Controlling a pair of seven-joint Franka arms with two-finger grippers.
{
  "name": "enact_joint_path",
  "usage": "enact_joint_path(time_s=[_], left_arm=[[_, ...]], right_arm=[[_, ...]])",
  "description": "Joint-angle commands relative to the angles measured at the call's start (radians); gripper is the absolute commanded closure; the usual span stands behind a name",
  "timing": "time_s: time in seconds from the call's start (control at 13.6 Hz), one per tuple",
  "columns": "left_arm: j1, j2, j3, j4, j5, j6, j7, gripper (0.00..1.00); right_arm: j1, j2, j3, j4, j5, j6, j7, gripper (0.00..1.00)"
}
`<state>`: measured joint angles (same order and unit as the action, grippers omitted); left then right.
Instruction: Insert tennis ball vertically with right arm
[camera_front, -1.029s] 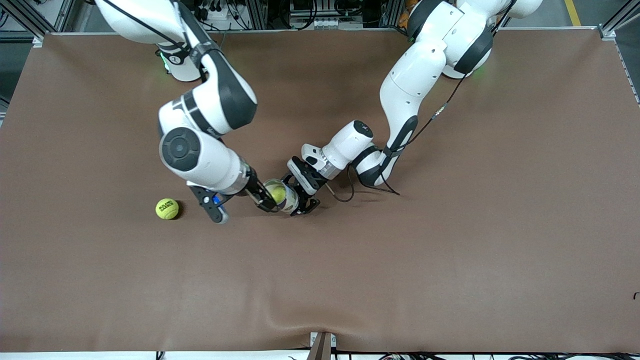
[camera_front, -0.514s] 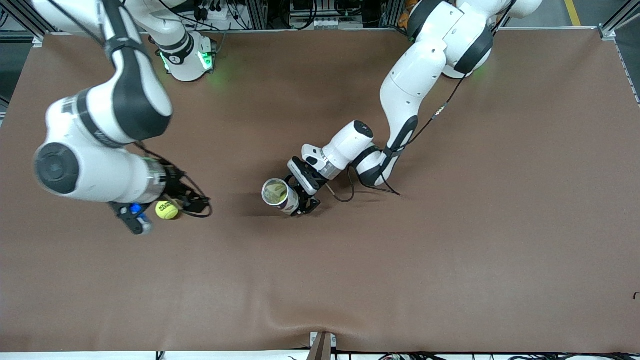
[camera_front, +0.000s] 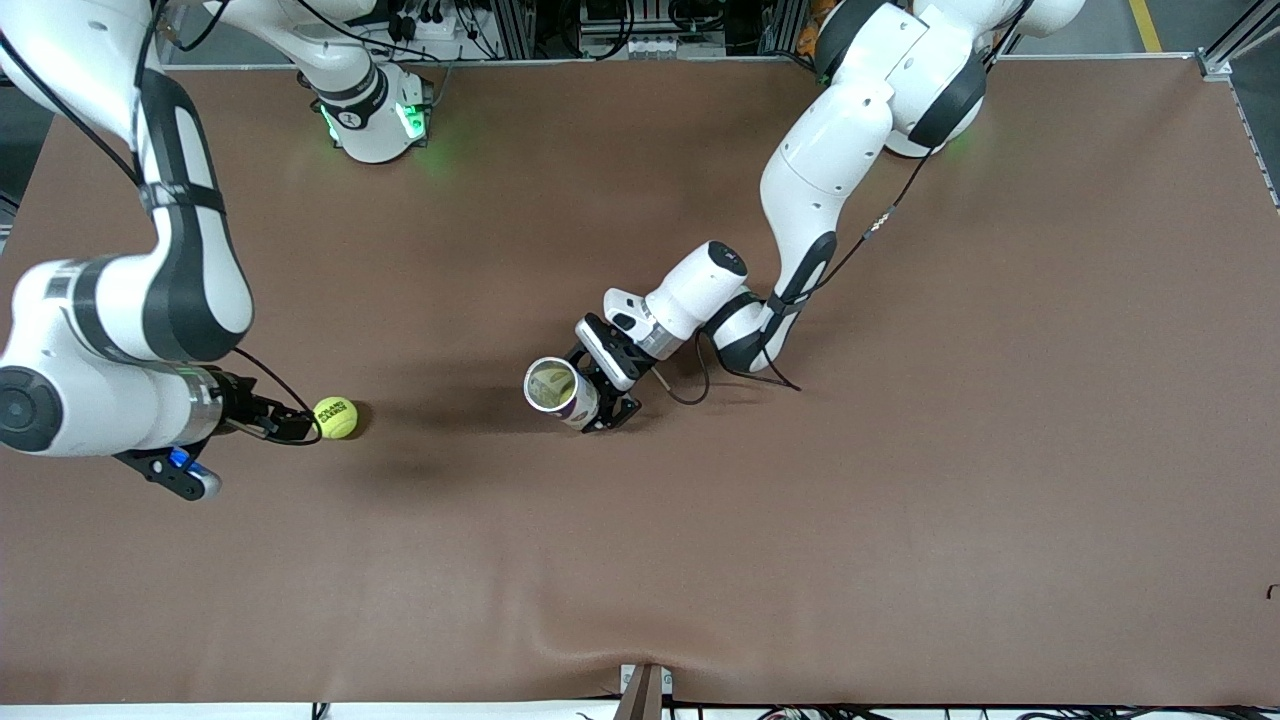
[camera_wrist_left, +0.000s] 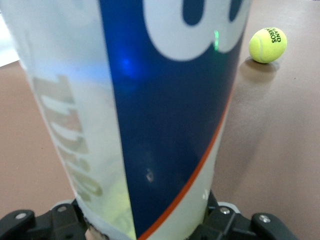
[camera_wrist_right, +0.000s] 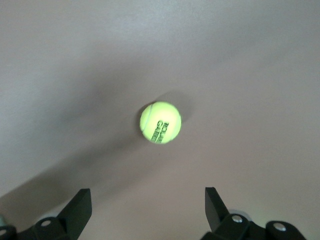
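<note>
My right gripper (camera_front: 290, 428) open beside tennis ball (camera_front: 335, 418), not grabbed yet; left gripper (camera_front: 600, 395) clamps can (camera_front: 555, 390) upright; pick + insert left

We see two white jointed arms: the right arm (camera_front: 130, 300) and left arm (camera_front: 830, 170) share dark grey joint bands, black cables and black grippers; green lights glow at the upper-left base (camera_front: 372, 115).

Overhead front view; both wrist views share the tennis ball (camera_wrist_right: 160, 122).
</note>
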<state>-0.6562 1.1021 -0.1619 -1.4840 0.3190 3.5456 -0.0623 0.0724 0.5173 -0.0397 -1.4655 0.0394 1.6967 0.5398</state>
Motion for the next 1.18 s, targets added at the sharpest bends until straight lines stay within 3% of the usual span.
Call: enact_joint_path(time_s=[0.0,0.22,1.03,1.1], left_arm=[[0.0,-0.001,0.01,-0.001,0.014,0.012,0.003,0.17],[0.0,-0.001,0.01,-0.001,0.014,0.012,0.003,0.17],[0.001,-0.004,0.01,-0.01,0.015,0.012,0.003,0.16],[0.001,-0.005,0.008,-0.01,0.015,0.012,0.003,0.16]], right_arm=[[-0.04,-0.022,0.015,-0.137,-0.03,0.127,-0.035,0.0],[-0.043,-0.01,0.015,-0.231,-0.032,0.237,-0.037,0.0],[-0.031,0.086,0.015,-0.358,-0.032,0.532,-0.034,0.01],[-0.029,0.086,0.015,-0.369,-0.032,0.55,-0.034,0.2]])
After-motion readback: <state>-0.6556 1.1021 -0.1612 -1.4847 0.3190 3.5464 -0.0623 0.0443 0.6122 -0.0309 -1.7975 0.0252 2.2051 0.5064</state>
